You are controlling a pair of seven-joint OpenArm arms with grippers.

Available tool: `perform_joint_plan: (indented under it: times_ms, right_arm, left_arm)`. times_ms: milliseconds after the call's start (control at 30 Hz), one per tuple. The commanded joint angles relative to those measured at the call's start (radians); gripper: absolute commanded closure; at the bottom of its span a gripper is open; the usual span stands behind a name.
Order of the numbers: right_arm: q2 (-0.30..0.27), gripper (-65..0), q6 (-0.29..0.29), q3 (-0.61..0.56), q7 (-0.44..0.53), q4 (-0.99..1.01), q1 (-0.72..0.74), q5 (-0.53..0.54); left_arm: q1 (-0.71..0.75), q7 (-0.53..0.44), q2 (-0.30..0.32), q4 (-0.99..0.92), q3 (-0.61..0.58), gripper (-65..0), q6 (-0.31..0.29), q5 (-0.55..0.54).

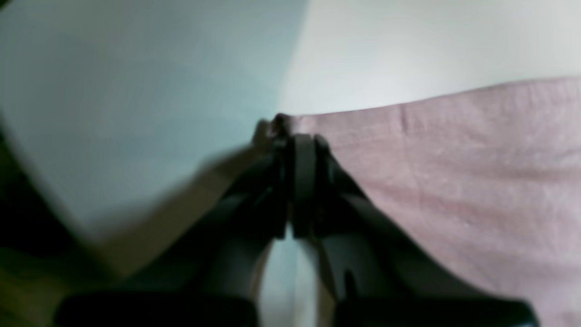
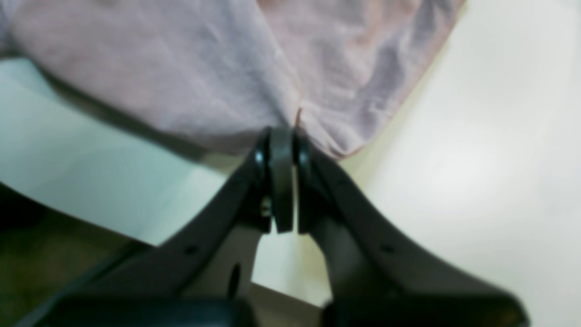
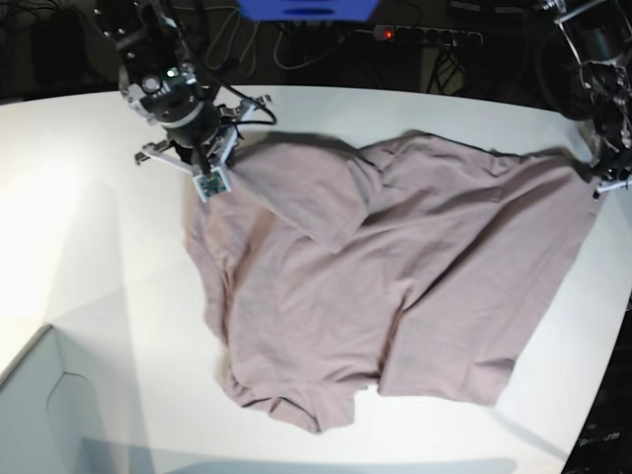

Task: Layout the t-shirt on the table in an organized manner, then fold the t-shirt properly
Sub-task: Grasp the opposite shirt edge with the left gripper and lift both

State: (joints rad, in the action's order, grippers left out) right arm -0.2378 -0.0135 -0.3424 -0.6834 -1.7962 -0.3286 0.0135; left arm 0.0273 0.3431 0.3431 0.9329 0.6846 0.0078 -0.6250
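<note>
The dusty mauve t-shirt point(image 3: 395, 267) lies spread and wrinkled across the white table point(image 3: 99, 247), with one part folded over near its top middle. At the shirt's far left corner my right gripper point(image 3: 227, 153) is shut on the t-shirt. In the right wrist view its jaws point(image 2: 283, 131) pinch a gathered fold of t-shirt point(image 2: 204, 77) cloth over the table point(image 2: 499, 159). My left gripper point(image 3: 598, 178) is at the shirt's far right corner. In the left wrist view it point(image 1: 297, 136) is shut on the corner of the t-shirt point(image 1: 454, 159), whose edge runs taut to the right.
A pale grey-blue box corner point(image 3: 39, 395) sits at the front left. Cables and a power strip point(image 3: 425, 35) lie behind the table's far edge. The table's curved edge point(image 3: 597, 405) runs close to the shirt on the right.
</note>
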Motion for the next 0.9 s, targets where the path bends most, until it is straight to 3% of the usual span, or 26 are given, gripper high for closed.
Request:
perform_joint_plan:
  times_ms: [0,300,533,867]
  right_arm:
    - [-0.004,0.0,0.005,0.009,0.008,-0.014,0.001,-0.004]
    - [-0.010,0.0,0.005,0.030,-0.025,0.062,0.001,-0.005]
    - [-0.067,0.0,0.005,0.053,0.074,0.088,-0.068,-0.004]
    - [-0.051,0.0,0.005,0.225,0.262,-0.083,-0.248,-0.001]
  left_arm:
    - [-0.003,-0.019,0.021,0.044,0.004,-0.1,-0.007,-0.006]
    - [0.081,-0.022,0.000,0.105,0.014,-0.1,-0.007,-0.008]
    - [0.171,-0.019,-0.097,0.217,0.143,-0.1,-0.007,-0.008]
    - [0.265,-0.019,-0.197,0.489,0.238,-0.1,-0.007,-0.008]
